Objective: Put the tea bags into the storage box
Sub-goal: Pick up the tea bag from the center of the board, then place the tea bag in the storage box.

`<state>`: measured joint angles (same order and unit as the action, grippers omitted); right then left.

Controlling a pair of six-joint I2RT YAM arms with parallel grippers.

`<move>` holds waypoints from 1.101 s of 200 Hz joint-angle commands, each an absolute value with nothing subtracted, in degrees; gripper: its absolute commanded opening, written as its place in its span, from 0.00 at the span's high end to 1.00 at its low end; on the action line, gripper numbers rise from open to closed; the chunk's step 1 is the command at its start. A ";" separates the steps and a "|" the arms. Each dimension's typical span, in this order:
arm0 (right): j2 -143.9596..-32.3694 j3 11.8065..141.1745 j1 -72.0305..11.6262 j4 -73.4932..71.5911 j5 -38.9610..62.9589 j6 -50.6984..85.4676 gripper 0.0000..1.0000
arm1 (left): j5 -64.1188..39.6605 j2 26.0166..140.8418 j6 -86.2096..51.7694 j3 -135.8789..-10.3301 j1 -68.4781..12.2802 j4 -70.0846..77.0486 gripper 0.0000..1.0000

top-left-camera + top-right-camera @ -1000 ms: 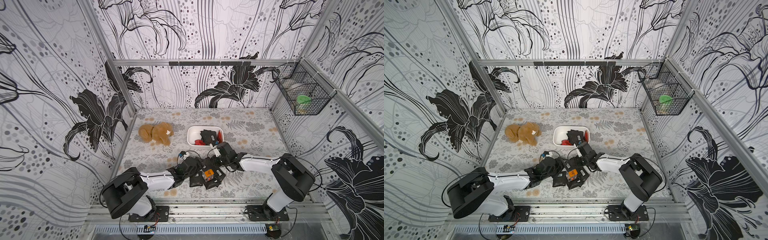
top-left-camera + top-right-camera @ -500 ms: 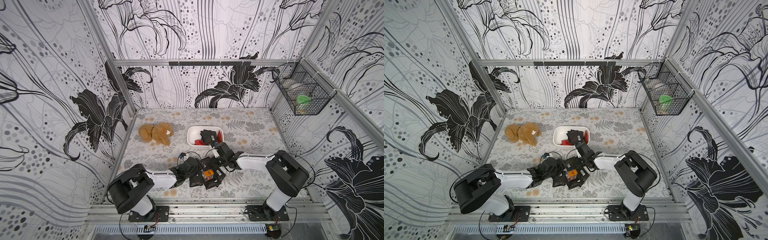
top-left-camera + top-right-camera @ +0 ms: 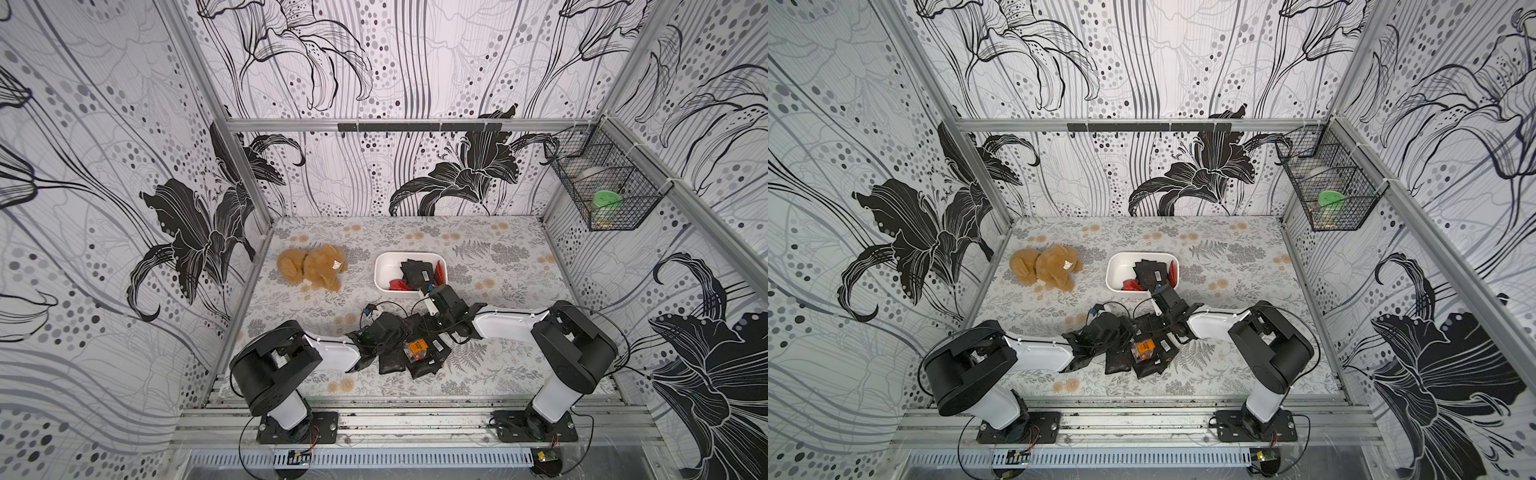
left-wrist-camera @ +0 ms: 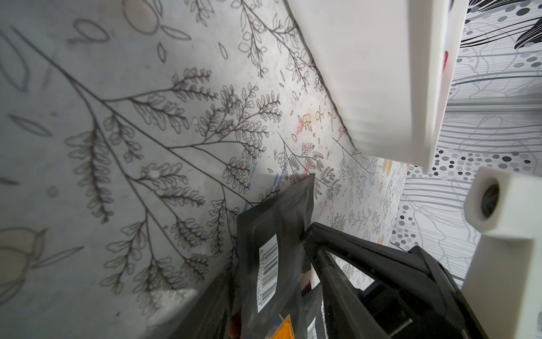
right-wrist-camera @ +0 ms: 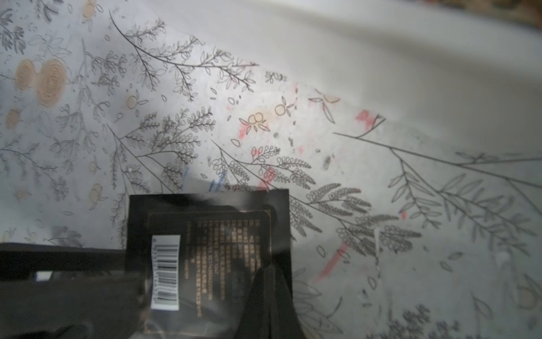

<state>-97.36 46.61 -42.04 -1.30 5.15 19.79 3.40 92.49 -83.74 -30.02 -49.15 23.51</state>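
While most of the tea bags [image 3: 392, 361] lie in a loose pile on the table [image 3: 498, 270] between the left arm [image 3: 332, 353] and the right arm [image 3: 507, 324], we judge that the step in hand is the carrying of one bag. The right gripper [image 5: 264, 281] has its jaws pressed together and seems to pinch the near edge of a black tea bag [image 5: 211, 234] with a white barcode label. In the left wrist view this bag stands up from the table and does not lie flat. The storage box [image 3: 384, 272] stands just behind the pile, near this gripper, and already holds several black sachets and a few red ones. For the next move, we think the left gripper must take the bag, and only then must the right gripper spread its jaws and move away. The right arm lies low, its forearm almost level, its wrist just in front of the box. The left arm reaches low from the other side, and the left gripper [image 3: 401, 330] sits at the pile. We cannot tell whether its jaws are spread or shut on a sachet, because the black fingers and black sachets hide each other.
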 commanded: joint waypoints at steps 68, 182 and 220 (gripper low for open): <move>-97.70 47.45 -42.63 0.88 4.39 18.55 1.00 | 1.58 96.60 -81.42 -32.38 -49.48 27.83 0.68; -71.47 32.34 -42.63 -7.21 -17.95 22.26 1.00 | 14.30 77.65 -68.03 -37.99 -49.13 -3.29 1.00; -63.21 27.44 -42.54 -8.23 -25.49 26.04 0.93 | 26.52 70.25 -59.34 -46.00 -49.12 -18.92 1.00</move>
<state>-66.37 30.26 -42.41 -6.98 -16.95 22.37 15.70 73.10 -67.66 -41.36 -49.12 -6.66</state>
